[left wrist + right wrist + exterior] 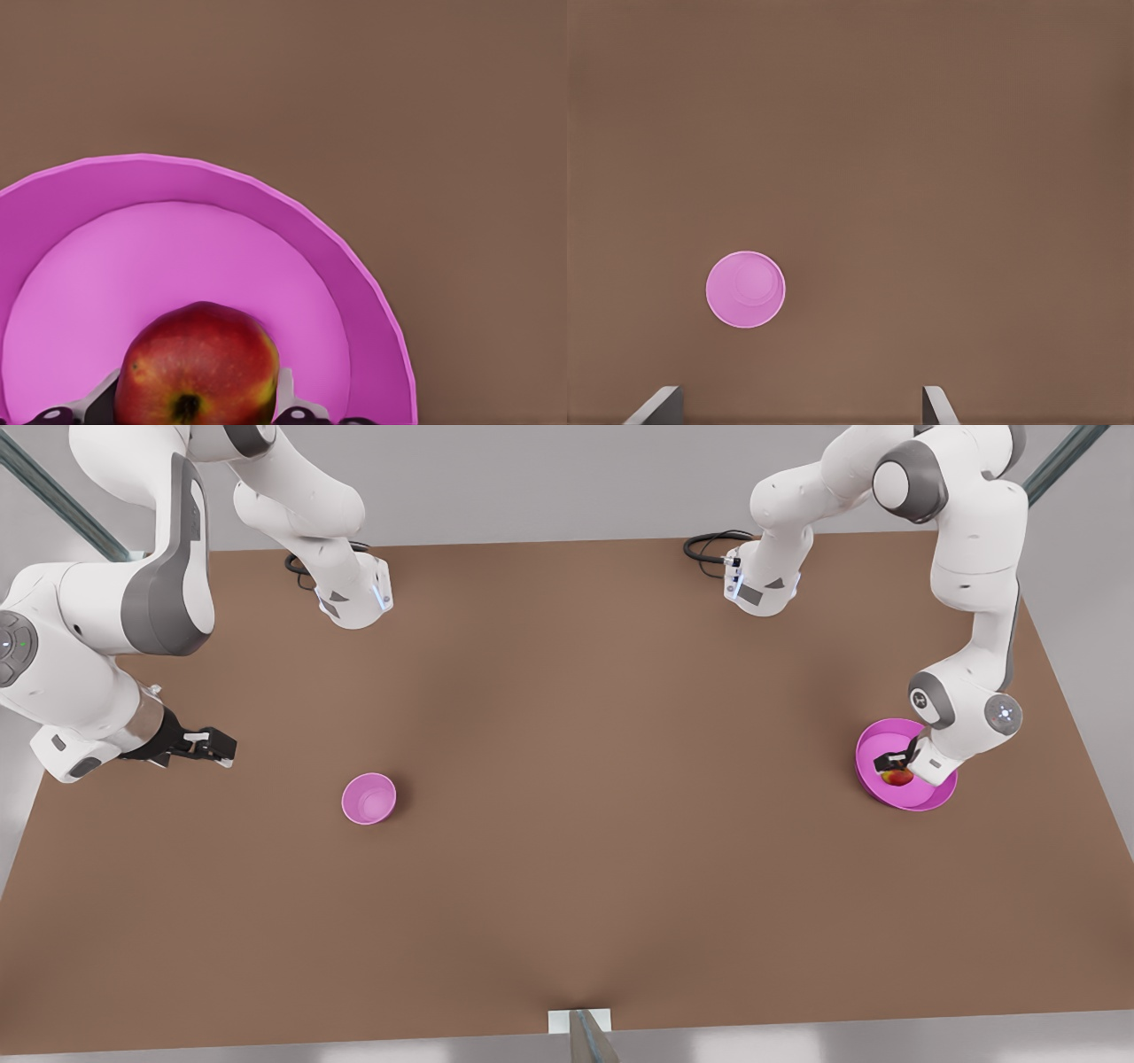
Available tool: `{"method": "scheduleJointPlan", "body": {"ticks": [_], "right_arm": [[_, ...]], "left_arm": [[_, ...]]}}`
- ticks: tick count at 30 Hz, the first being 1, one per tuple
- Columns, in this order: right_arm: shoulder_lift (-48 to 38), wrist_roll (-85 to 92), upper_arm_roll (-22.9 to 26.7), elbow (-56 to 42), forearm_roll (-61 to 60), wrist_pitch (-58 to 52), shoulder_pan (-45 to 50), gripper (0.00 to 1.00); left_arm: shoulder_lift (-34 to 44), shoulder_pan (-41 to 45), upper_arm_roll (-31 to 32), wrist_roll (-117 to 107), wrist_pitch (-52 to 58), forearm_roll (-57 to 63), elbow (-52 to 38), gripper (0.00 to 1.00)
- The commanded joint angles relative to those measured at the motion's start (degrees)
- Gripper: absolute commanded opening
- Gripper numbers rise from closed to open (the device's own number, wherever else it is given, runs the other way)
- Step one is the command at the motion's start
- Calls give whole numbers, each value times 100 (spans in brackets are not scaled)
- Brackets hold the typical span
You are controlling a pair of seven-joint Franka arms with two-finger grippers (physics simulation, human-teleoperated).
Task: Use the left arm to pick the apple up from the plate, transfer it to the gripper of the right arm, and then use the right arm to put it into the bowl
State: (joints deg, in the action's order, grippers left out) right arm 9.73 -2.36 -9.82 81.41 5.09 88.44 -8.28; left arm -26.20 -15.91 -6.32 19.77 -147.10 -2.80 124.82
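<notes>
Down on the plate (921, 797) at the front view's right, my left hand (893, 763) has its fingers (285, 394) either side of the apple (197, 365), touching it. My right hand (205, 744) waits apart-fingered over bare worktop (567, 779), well away from the bowl (368, 798), nothing between.
</notes>
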Motion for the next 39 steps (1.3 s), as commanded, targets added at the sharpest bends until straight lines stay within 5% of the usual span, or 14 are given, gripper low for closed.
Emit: {"method": "scheduleJointPlan", "body": {"ticks": [1,8,21,26,34,39], "right_arm": [[-6,-1,-2,-3,-8,-2,2,100],[-6,-10,-2,-3,-8,-2,2,100],[-6,-1,-11,-3,-8,-2,2,100],[-6,42,6,-3,-8,-2,-7,100],[46,-1,-37,-29,-43,121,20,100],[617,-115,-152,-117,-2292,560,134,100]], "left_arm": [[-8,0,0,238,-21,7,-2,85],[-43,9,0,238,-21,7,-2,73],[756,352,96,456,23,7,-28,71],[1231,378,1432,704,217,-370,-81,71],[774,607,2574,5071,595,-4702,-556,66],[62,1344,3357,7796,559,-6856,-1302,65]]}}
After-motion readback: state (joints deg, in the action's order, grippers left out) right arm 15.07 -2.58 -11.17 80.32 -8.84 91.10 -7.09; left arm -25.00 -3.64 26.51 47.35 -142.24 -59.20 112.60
